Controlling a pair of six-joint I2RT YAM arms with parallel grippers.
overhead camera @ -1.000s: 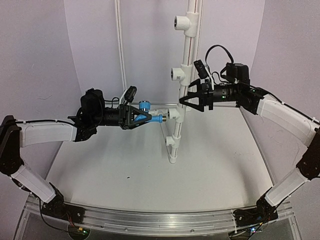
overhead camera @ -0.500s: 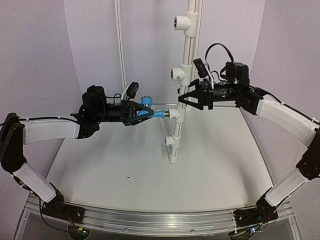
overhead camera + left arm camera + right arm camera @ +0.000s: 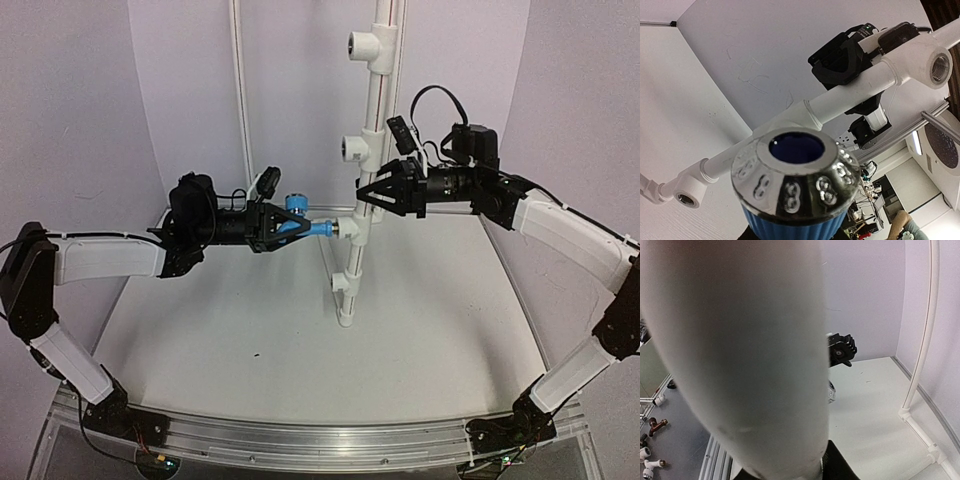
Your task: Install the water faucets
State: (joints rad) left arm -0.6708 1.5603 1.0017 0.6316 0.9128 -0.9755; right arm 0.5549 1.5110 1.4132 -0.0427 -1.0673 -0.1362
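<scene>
The blue water faucet [image 3: 316, 229] hangs level in the air, its round knob [image 3: 292, 205] on top. My left gripper [image 3: 294, 228] is shut on its body. The faucet's front end meets the side opening of a white tee fitting [image 3: 350, 228] on the upright white pipe [image 3: 375, 100]. The left wrist view shows the knob's chrome cap [image 3: 795, 180] close up and hides my fingers. My right gripper [image 3: 366, 192] is shut on the pipe just above that tee. The pipe [image 3: 740, 355] fills the right wrist view.
Two more tees [image 3: 368, 42] [image 3: 355, 148] sit higher on the pipe, and another lower down. A thin white conduit [image 3: 240, 90] runs up the back wall. An aluminium rail [image 3: 300, 440] edges the table front. Loose fittings [image 3: 652, 427] lie off the table.
My right gripper's fingers have closed in on the pipe. My left arm has carried the faucet to the right, up to the tee's opening.
</scene>
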